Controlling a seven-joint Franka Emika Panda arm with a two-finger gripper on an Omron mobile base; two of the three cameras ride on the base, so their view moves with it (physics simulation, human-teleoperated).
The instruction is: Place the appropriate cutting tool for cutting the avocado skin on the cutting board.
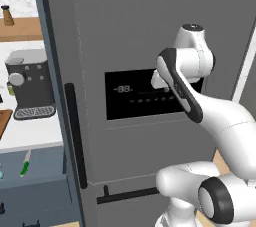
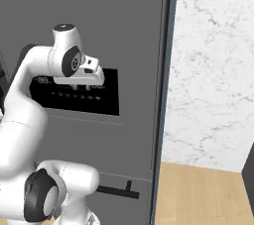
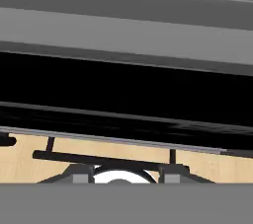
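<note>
The end effector (image 2: 82,87) hangs before the fridge's dark display panel (image 1: 142,101); whether its fingers are spread I cannot tell. The green-handled knife (image 1: 25,163) lies in the open drawer near the coffee machine (image 1: 29,83).

A grey appliance front (image 3: 123,30) with a wide black panel (image 3: 123,94) is seen close. Below it, a dark bar handle (image 3: 99,159) is seen against a wooden floor (image 3: 212,166).

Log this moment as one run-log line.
stage: approach not begun | arm: folded before grey fridge door | green-handled knife: lying in open drawer under white counter | fingers: holding nothing
</note>
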